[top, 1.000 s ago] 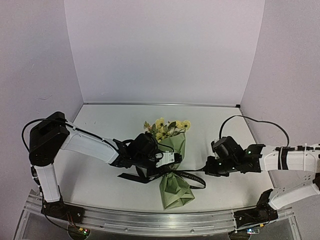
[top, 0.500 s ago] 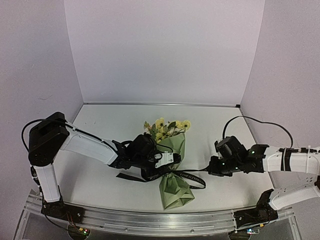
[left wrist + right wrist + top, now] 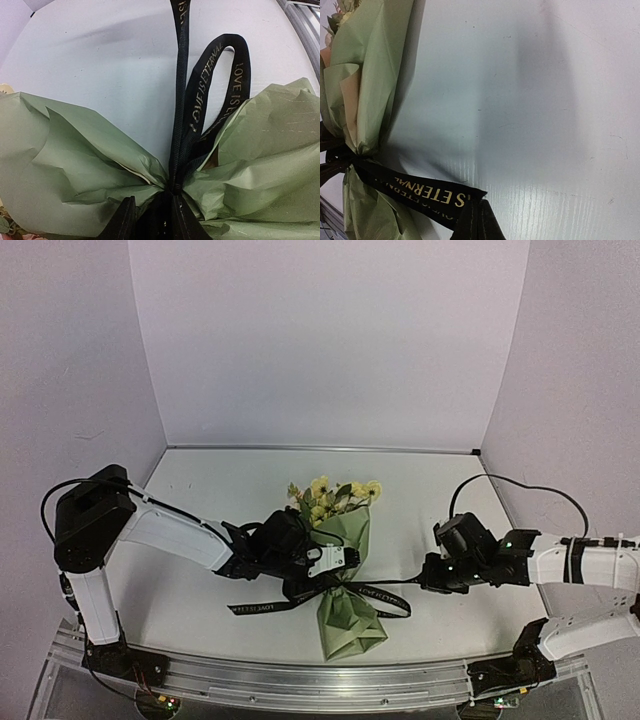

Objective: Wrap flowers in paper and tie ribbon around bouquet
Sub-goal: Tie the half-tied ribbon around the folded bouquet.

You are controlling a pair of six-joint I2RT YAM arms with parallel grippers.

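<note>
Two pincers share the bouquet (image 3: 352, 625), my left pincer (image 3: 152, 212) clamped on the ribbon at its cinched waist and my right pincer (image 3: 476, 220), off to its side, closed on the taut end of the ribbon (image 3: 415, 189), where a harder tug could slip it free or drag the paper (image 3: 90, 165) askew.

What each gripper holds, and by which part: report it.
Right gripper: shut on the long black lettered ribbon, near its free end. Left gripper: clamps the ribbon at the olive-green paper bouquet's cinched waist.
</note>
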